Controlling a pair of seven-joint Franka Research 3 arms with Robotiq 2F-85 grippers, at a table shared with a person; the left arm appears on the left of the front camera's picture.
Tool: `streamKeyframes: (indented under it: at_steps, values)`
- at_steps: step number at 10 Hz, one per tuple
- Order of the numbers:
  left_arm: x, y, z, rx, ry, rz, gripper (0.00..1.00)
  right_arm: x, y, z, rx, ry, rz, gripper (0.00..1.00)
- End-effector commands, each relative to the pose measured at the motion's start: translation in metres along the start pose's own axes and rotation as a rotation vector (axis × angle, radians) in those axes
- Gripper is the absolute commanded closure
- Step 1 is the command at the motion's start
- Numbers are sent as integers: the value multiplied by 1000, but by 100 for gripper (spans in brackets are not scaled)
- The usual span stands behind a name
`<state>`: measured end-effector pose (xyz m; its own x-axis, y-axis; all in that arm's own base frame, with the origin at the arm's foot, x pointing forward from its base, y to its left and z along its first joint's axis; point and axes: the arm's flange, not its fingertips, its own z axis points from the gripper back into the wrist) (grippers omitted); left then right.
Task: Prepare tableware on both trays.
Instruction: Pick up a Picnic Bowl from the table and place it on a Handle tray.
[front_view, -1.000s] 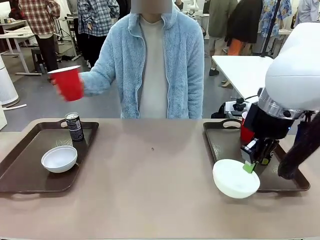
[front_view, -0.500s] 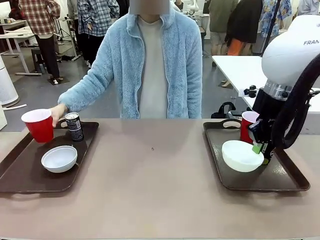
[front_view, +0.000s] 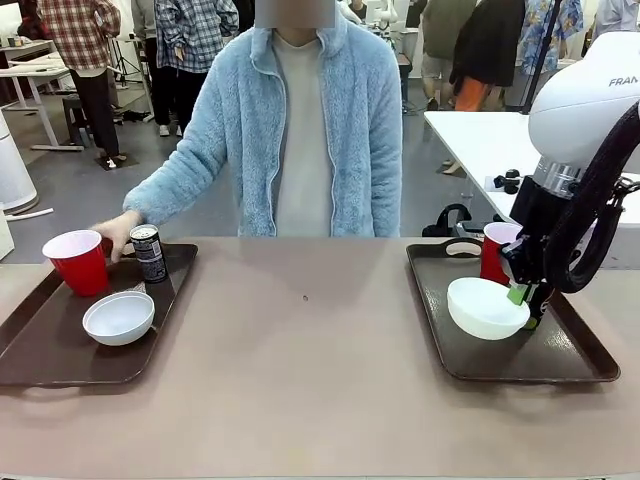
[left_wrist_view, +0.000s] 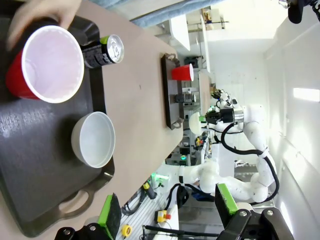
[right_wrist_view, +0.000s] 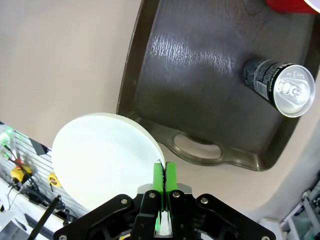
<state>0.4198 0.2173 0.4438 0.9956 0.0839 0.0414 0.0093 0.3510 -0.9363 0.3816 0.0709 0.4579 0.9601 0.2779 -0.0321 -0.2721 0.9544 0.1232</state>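
**Setting the second bowl down on the right tray**

Starting at the left: the left tray (front_view: 60, 345) already carries a red cup (front_view: 77, 262) at its far corner with the person's hand (front_view: 118, 233) just beside it, a dark can (front_view: 149, 253) next to that, and a white bowl (front_view: 118, 317) nearer me. My left gripper (left_wrist_view: 165, 212) hangs off to the side of this tray with its jaws spread wide and nothing between them; I leave it parked there.

On the right tray (front_view: 455, 355) a second red cup (front_view: 494, 251) stands at the far end, and the right wrist view shows a can (right_wrist_view: 280, 89) standing on it too. My right gripper (front_view: 521, 295) is clenched on the rim of the second bowl (front_view: 486, 307), pads pinching its edge, the bowl carried over the tray's middle.

To finish well, I would lower straight down until the bowl's base sits flat, well inside the rim and clear of cup and can, then release and lift vertically so the pads don't tip it.
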Motion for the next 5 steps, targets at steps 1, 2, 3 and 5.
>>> streamKeyframes:
  at_steps: [1,2,3,5]
  values:
    - [-2,-2,2,-7,1,-3,0,16,-14,-9,4,31,-43,98]
    - [-2,-2,2,-7,1,-3,0,31,-23,-21,9,43,-49,98]
    - [-2,-2,2,-7,1,-3,0,42,-28,-33,4,59,-58,98]
    - [-2,-2,2,-7,1,-3,0,55,-34,-50,-16,54,-86,98]
